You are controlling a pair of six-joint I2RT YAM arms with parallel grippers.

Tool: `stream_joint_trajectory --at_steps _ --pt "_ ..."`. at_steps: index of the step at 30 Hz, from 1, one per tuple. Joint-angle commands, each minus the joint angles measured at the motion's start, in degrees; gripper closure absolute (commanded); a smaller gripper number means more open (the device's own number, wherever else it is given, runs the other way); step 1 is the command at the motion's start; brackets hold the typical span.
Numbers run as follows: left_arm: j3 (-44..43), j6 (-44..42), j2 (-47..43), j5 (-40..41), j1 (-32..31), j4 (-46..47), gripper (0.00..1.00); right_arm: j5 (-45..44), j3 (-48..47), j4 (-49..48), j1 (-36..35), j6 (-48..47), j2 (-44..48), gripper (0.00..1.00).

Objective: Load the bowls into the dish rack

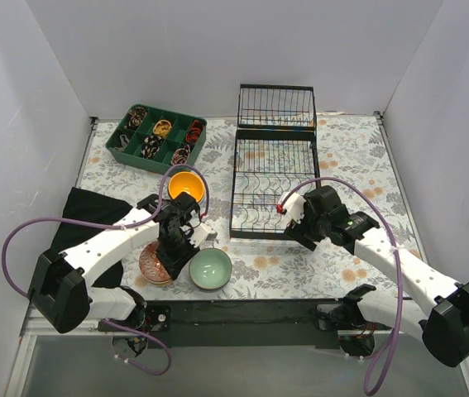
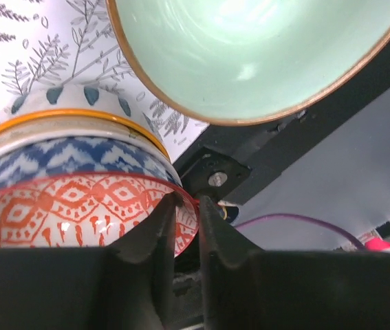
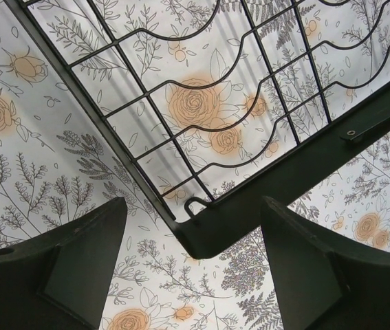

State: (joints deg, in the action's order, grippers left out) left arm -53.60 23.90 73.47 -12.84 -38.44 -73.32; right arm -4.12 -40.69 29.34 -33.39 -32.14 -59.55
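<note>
Left hand (image 2: pixel 186 201) grasps the red-patterned bowl (image 2: pixel 57 214) by its rim. Right hand (image 3: pixel 195 206) released — poised over the dish rack (image 3: pixel 284 175), near-right corner.

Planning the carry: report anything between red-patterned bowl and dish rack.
Only open table. The mint bowl sits beside the red-patterned bowl, off the direct line.

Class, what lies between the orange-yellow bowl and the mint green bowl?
The left gripper, shut on the red-patterned bowl, lies between the orange-yellow bowl and mint green bowl, top view.
</note>
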Motion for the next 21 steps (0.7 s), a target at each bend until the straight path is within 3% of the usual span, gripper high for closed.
stream_joint_trajectory --at_steps 1,3,7,16,21 --pt "-2.8 -0.5 -0.8 1.7 -0.1 -1.0 0.94 0.2 0.6 -1.9 0.3 -0.5 1.1 0.14" --pt "-5.8 -0.8 -1.2 1.3 -0.1 -3.0 1.00 -0.1 0.7 -1.9 0.4 -0.4 1.3 0.15" --pt "-13.3 -0.6 -2.9 1.0 -0.1 -6.3 1.00 -0.3 0.6 -1.8 0.5 -0.6 1.0 0.15" --pt "-16.1 -0.9 -3.6 2.5 -0.1 -6.4 1.00 0.0 -1.1 -2.2 0.5 -0.7 -1.2 0.15" --pt "-22.0 -0.8 -3.5 2.8 -0.1 -6.6 1.00 -0.2 -1.6 -1.8 0.6 -0.7 -1.4 0.16"
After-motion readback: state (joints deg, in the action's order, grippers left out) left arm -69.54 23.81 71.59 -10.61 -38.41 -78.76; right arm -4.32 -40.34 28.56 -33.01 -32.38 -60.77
